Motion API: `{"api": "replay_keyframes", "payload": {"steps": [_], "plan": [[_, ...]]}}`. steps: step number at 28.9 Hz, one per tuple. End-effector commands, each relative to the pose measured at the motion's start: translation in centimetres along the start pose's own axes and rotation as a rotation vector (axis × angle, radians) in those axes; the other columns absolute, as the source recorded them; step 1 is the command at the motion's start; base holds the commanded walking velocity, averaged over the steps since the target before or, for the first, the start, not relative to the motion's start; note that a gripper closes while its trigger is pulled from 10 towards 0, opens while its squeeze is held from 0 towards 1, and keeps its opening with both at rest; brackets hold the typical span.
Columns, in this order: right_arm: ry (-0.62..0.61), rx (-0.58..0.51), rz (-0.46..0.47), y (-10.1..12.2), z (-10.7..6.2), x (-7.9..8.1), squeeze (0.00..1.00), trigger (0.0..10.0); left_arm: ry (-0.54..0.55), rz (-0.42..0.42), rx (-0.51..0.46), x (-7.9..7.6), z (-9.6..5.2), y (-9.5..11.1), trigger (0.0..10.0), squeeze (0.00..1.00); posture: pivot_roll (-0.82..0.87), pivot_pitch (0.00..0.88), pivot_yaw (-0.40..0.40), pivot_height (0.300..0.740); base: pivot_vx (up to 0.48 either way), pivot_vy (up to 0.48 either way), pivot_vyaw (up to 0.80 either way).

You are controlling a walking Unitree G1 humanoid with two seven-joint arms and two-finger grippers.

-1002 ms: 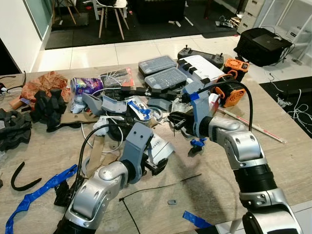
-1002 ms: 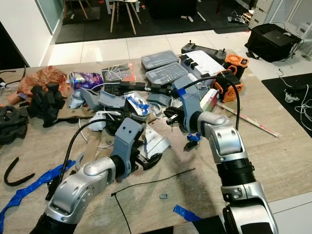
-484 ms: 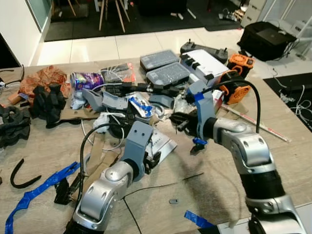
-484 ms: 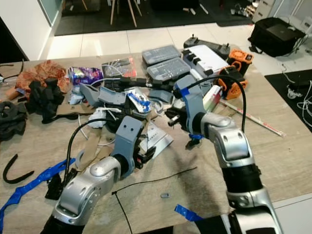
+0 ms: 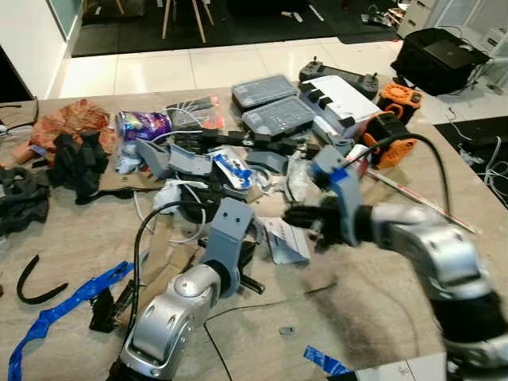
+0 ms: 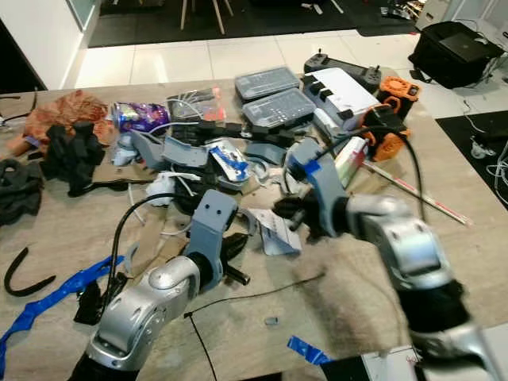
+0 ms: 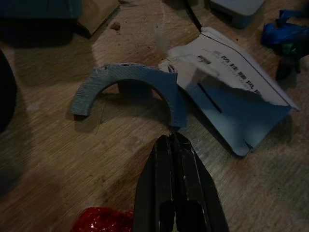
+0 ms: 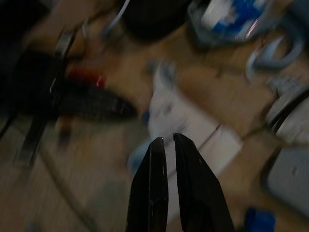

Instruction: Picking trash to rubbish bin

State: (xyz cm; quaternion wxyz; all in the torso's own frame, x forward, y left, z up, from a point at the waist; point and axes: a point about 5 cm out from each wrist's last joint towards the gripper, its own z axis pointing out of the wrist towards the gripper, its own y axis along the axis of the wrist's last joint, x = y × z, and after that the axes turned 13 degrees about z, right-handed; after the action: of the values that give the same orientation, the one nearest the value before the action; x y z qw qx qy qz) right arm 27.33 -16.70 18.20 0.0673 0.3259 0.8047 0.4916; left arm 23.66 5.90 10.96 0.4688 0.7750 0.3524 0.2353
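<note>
None of the trash looks binned yet, judging by the pile: wooden table [image 5: 373,309] is covered in scraps, and no rubbish bin can be made out from here, so pick, carry and drop are all ahead. Nearest candidate is the torn white-and-blue paper packet [image 5: 286,240], lying flat on the table between the two arms; a grey-blue curved plastic piece [image 7: 130,87] sits just beside it, touching its edge in the left wrist view. Other litter: blue tape strip [image 5: 59,305] at the robot's left, purple drink can [image 5: 143,125] further back, black cable [image 6: 250,295] across the front. Left gripper [image 7: 175,141] is low over the table, forearm bent inward, fingers pressed together with nothing between them, tips just short of the curved piece's end. Right gripper [image 8: 168,142] is motion-blurred, forearm reaching in from the right over the packet; fingers nearly together, narrow gap, empty. Neither claw holds trash.
</note>
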Motion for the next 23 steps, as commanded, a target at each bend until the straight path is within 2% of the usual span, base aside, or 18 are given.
{"api": "replay_keyframes", "payload": {"steps": [1, 4, 8, 9, 10, 11, 12, 13, 14, 16, 17, 19, 22, 23], "plan": [[0.056, -0.019, -0.047, 0.6, -1.1, 0.7, 0.0, 10.0, -0.003, -0.028, 0.02, 0.6, -0.2, -0.5, 10.0, 0.0, -0.06, 0.133, -0.014, 0.74, 0.0, 0.0, 0.0], [0.102, -0.036, -0.062, 1.0, -2.6, 1.0, 0.0, 10.0, -0.002, -0.015, -0.032, 1.9, -0.5, 0.3, 10.0, 0.0, -0.06, 0.133, -0.016, 0.74, 0.0, 0.0, 0.0], [0.129, -0.031, -0.072, 0.9, -3.2, 1.1, 0.0, 10.0, -0.017, -0.007, -0.078, 2.2, -0.8, 0.9, 10.0, 0.0, -0.06, 0.133, -0.017, 0.74, 0.0, 0.0, 0.0], [0.154, -0.022, -0.073, 0.7, -3.8, 1.2, 0.0, 10.0, -0.041, 0.009, -0.14, 2.4, -1.2, 1.8, 10.0, 0.0, -0.06, 0.133, -0.018, 0.74, 0.0, 0.0, 0.0], [0.154, -0.022, -0.073, 0.7, -3.8, 1.2, 0.0, 10.0, -0.041, 0.009, -0.14, 2.4, -1.2, 1.8, 10.0, 0.0, -0.06, 0.133, -0.018, 0.74, 0.0, 0.0, 0.0], [0.175, -0.013, -0.07, 0.5, -4.6, 1.3, 0.0, 10.0, -0.058, 0.035, -0.204, 2.8, -1.7, 2.6, 10.0, 0.29, -0.06, 0.134, -0.021, 0.74, 0.0, 0.0, 0.0], [0.175, -0.013, -0.07, 0.5, -4.6, 1.3, 0.0, 10.0, -0.058, 0.035, -0.204, 2.8, -1.7, 2.6, 10.0, 0.29, -0.06, 0.134, -0.021, 0.74, 0.0, 0.0, 0.0], [0.189, -0.008, -0.065, 0.3, -5.3, 1.3, 0.0, 10.0, -0.071, 0.079, -0.265, 3.1, -2.2, 3.4, 10.0, 1.0, -0.07, 0.133, -0.024, 0.74, 0.0, 0.0, 0.0], [0.189, -0.008, -0.065, 0.3, -5.3, 1.3, 0.0, 10.0, -0.071, 0.079, -0.265, 3.1, -2.2, 3.4, 10.0, 1.0, -0.07, 0.133, -0.024, 0.74, 0.0, 0.0, 0.0], [0.214, 0.029, -0.049, -0.6, -6.6, 1.5, 0.0, 10.0, -0.08, 0.165, -0.374, 4.1, -3.7, 5.1, 10.0, 1.0, -0.08, 0.139, -0.029, 0.74, 0.0, 0.0, 0.0], [0.214, 0.029, -0.049, -0.6, -6.6, 1.5, 0.0, 10.0, -0.08, 0.165, -0.374, 4.1, -3.7, 5.1, 10.0, 1.0, -0.08, 0.139, -0.029, 0.74, 0.0, 0.0, 0.0], [0.223, 0.073, -0.034, -1.4, -7.0, 1.8, 0.0, 10.0, -0.109, 0.283, -0.407, 4.8, -4.7, 5.8, 10.0, 1.0, -0.09, 0.146, -0.026, 0.74, 0.0, 0.0, 0.0], [0.224, 0.081, -0.028, -1.6, -7.0, 1.9, 0.0, 10.0, -0.134, 0.325, -0.416, 4.8, -5.0, 6.0, 10.0, 1.0, -0.09, 0.148, -0.026, 0.74, 0.0, 0.0, 0.0], [0.229, 0.09, -0.02, -1.9, -7.0, 2.0, 0.0, 10.0, -0.176, 0.383, -0.43, 4.6, -5.4, 6.2, 10.0, 1.0, -0.09, 0.152, -0.026, 0.74, 0.0, 0.0, 0.0]]}}
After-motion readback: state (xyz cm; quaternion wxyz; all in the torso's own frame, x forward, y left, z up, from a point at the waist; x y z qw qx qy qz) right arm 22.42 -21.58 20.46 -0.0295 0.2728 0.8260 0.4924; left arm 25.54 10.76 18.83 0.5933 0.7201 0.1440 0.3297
